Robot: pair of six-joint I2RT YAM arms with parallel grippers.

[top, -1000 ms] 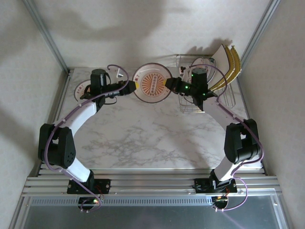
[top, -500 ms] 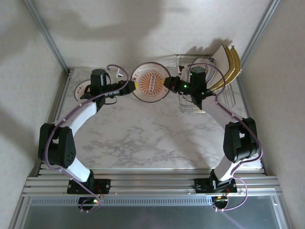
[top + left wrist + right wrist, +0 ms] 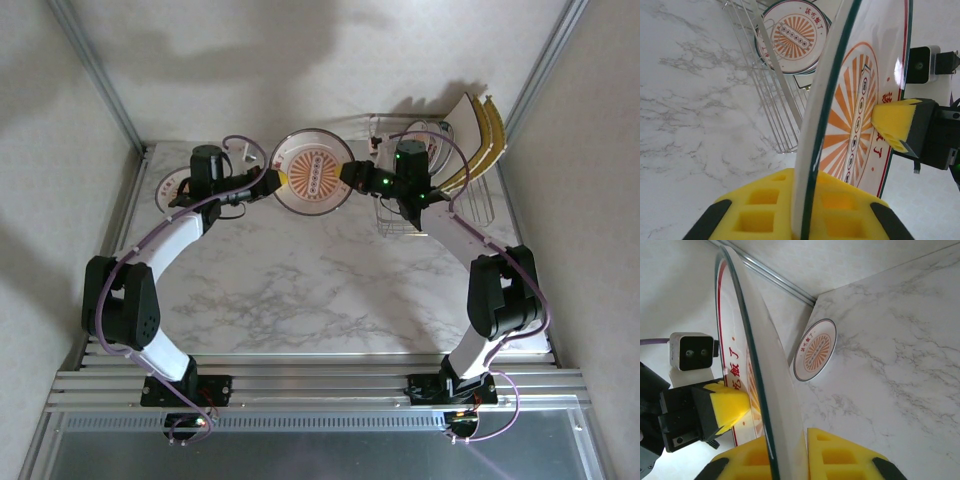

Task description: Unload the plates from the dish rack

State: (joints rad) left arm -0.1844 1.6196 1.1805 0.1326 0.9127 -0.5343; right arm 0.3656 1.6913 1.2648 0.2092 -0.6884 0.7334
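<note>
Mid-handover, the right gripper (image 3: 347,172) and the left gripper (image 3: 278,180) each clamped opposite rims of one round plate (image 3: 313,172), held above the table (image 3: 300,285) just left of the dish rack (image 3: 472,205). Next, the right one likely needed to let go.

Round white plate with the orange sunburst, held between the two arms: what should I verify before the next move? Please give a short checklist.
1. Left gripper fingers shut on the rim of the round white sunburst plate: ok.
2. Right gripper fingers shut on the opposite rim: ok; one should let go before either arm pulls.
3. Held plate clear of the silver wire dish rack: ok.
4. Second sunburst plate lying flat on the marble table, a possible stacking spot: ok.
5. Rack emptied: not ok; yellow square plates stand in it.
</note>
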